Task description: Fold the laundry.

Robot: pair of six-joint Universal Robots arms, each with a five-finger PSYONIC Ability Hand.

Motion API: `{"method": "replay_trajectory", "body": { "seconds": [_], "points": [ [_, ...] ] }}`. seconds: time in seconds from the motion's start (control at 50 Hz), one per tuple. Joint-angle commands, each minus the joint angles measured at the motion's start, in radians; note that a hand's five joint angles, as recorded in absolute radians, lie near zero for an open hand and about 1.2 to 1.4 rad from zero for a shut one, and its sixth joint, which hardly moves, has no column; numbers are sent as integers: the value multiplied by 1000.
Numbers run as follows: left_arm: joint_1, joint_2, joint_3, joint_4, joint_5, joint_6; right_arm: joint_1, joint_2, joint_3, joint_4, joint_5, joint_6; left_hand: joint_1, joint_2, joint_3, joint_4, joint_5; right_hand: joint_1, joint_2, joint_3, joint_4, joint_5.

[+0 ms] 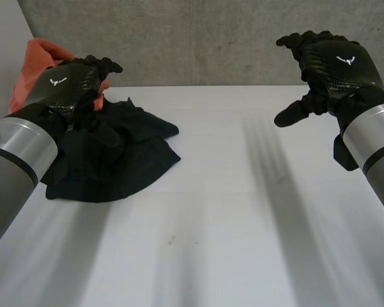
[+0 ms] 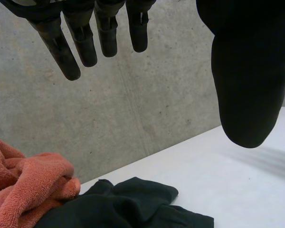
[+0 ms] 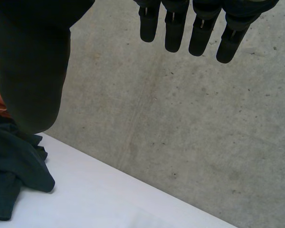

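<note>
Black garment (image 1: 115, 153): crumpled heap on the white table (image 1: 243, 224), touching the orange towel (image 1: 32, 61) behind it.
Left hand (image 1: 67, 86): over the garment's towel-side edge, fingers straight, empty.
Right hand (image 1: 336, 67): well apart from the garment, fingers relaxed, empty.
Handling: probably soft, light and limp; pinch an outer edge or corner.

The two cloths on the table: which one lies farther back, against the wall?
The orange towel; it is bunched at the wall, while the black garment spreads in front of it.
</note>
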Motion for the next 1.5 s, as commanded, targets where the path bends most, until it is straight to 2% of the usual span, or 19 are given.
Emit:
{"method": "replay_trajectory", "body": {
  "seconds": [0.02,0.3,0.36,0.42,0.44,0.52,0.68,0.82,0.84,0.88,0.9,0.92,1.04,1.1,1.18,1.2,1.28,1.4,1.5],
  "points": [
    [36,11,-17,6,5,0,-23,-8,6,-119,0,-1,-95,-100,-95,-101,-99,-86,-91,-98,-99,-96],
    [66,31,-29,41,20,62,-26,-16,20,-157,-9,-10,-95,-100,-95,-101,-99,-86,-91,-98,-99,-96],
    [93,25,-17,66,17,82,-24,4,17,-157,-31,-32,-95,-100,-95,-101,-99,-86,-91,-98,-99,-96],
    [185,-20,17,144,20,115,-20,18,20,-157,-49,-64,-95,-100,-95,-101,-99,-86,-91,-98,-99,-96],
    [228,-65,47,185,25,131,-17,23,20,-157,-54,-72,-95,-100,-95,-101,-99,-86,-91,-98,-99,-96],
    [308,-228,173,267,37,172,-12,42,17,-159,-64,-101,-95,-100,-95,-101,-99,-86,-91,-98,-99,-96],
    [379,-579,481,247,32,309,-15,84,14,-160,-87,-112,-95,-100,-95,-101,-99,-86,-91,-98,-99,-96],
    [400,-802,652,273,26,390,-24,118,6,-162,-92,-115,-95,-100,-95,-101,-99,-86,-91,-98,-99,-96],
    [400,-813,666,279,26,393,-27,124,4,-162,-92,-115,-23,-28,-22,-28,-27,-86,-91,-98,-99,-96],
    [397,-824,684,285,26,392,-31,125,4,-162,-92,-115,402,397,403,397,398,-86,-91,-98,-99,-96],
    [391,-815,693,292,22,386,-32,125,3,-162,-90,-116,951,946,951,946,947,-86,-91,-98,-99,-96],
    [388,-802,695,296,20,381,-37,127,3,-162,-92,-118,1125,1120,1125,1119,1121,-86,-91,-98,-99,-96],
    [337,-625,674,356,25,262,-52,125,-6,-162,-94,-124,1126,1121,1127,1121,1123,-86,-91,-98,-99,-96],
    [284,-517,675,382,71,165,-61,124,-12,-162,-95,-124,1126,1121,1127,1121,1123,-86,-91,-98,-99,-96],
    [196,-399,689,388,126,61,-77,116,-20,-162,-95,-124,1126,1121,1127,1121,1123,-86,-91,-98,-99,-96],
    [149,-359,692,390,138,18,-80,113,-22,-162,-95,-123,1126,1121,1127,1121,1123,-86,-91,-98,-99,-96],
    [42,-293,683,396,140,-70,-110,102,-28,-163,-95,-121,1126,1121,1127,1121,1123,-86,-91,-98,-99,-96],
    [-143,-305,626,384,146,-156,-158,95,-42,-168,-95,-118,1126,1121,1127,1121,1123,-86,-91,-98,-99,-96],
    [-246,-362,526,341,149,-193,-188,101,-51,-168,-95,-118,1126,1121,1127,1121,1123,-86,-91,-98,-99,-96]
  ]
}}
